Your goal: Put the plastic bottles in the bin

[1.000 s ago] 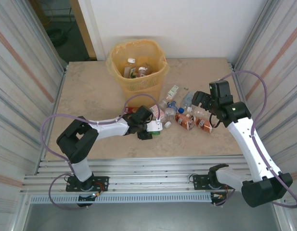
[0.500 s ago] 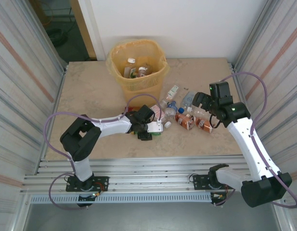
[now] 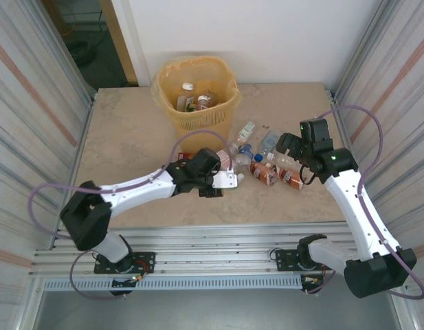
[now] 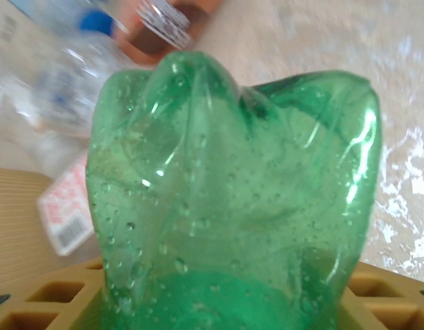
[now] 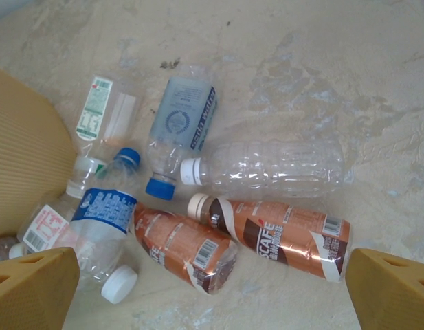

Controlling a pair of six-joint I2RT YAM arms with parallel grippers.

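Observation:
A green plastic bottle [image 4: 232,172] sits between the tan fingers of my left gripper [image 4: 218,299], which is shut on it, the bottle's ridged base facing outward. From above, my left gripper [image 3: 217,181] is low over the table in front of the bin [image 3: 163,84], beside the bottle pile. The orange-yellow bin holds a few bottles [image 3: 192,100]. My right gripper [image 5: 212,289] hangs open above two brown-labelled bottles [image 5: 181,254] [image 5: 284,237], with nothing between its fingers. A clear white-capped bottle [image 5: 266,168] and a blue-capped bottle [image 5: 181,127] lie just beyond.
More bottles lie near the bin wall [image 5: 19,158]: a blue-labelled one [image 5: 102,230] and a green-and-white-labelled one [image 5: 102,113]. Corrugated walls [image 3: 33,137] close in both sides of the table. My right gripper [image 3: 288,146] is at the pile's right edge.
My left gripper has closed on the green bottle. Its arm has stretched out, the elbow swinging down and left while the gripper shifted slightly right. The right arm has not moved.

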